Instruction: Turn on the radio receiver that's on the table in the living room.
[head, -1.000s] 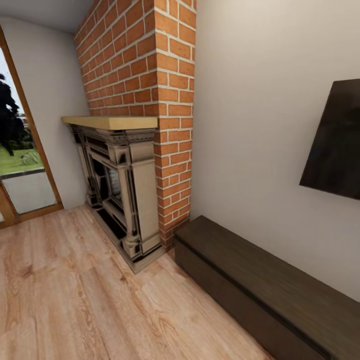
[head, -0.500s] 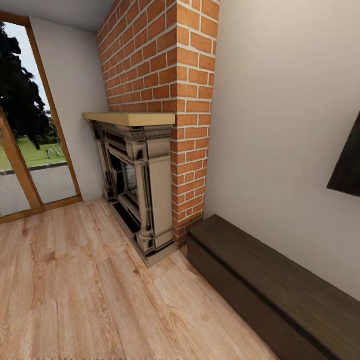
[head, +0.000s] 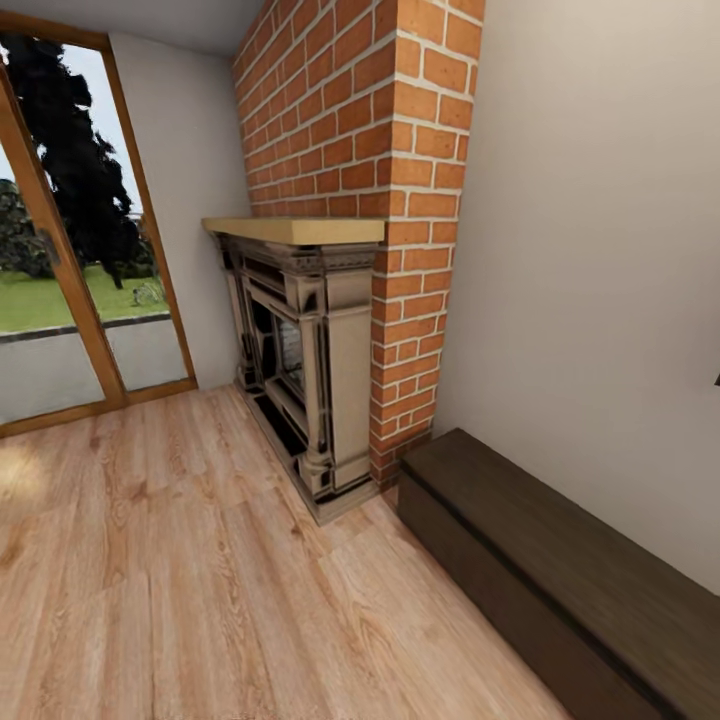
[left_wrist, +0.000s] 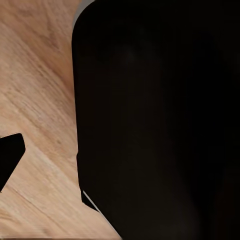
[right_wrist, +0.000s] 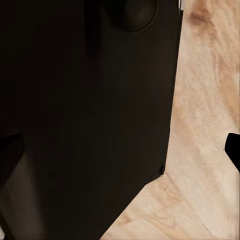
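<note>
Living room floor (head: 150, 560), brick fireplace (head: 320, 370), dark cabinet (head: 560, 570) along wall

A brick chimney (head: 400, 200) with fireplace (head: 300, 350) (pale mantel) meets light plank floor (head: 180, 580).

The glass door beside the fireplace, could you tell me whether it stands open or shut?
Shut: the glass door sits flush in its wooden frame, bottom rail meeting the floor.

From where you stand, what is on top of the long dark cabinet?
Nothing lies on the part of the cabinet top that shows, only bare dark wood. Its far right end runs out of the picture, so that part cannot be checked.
</note>
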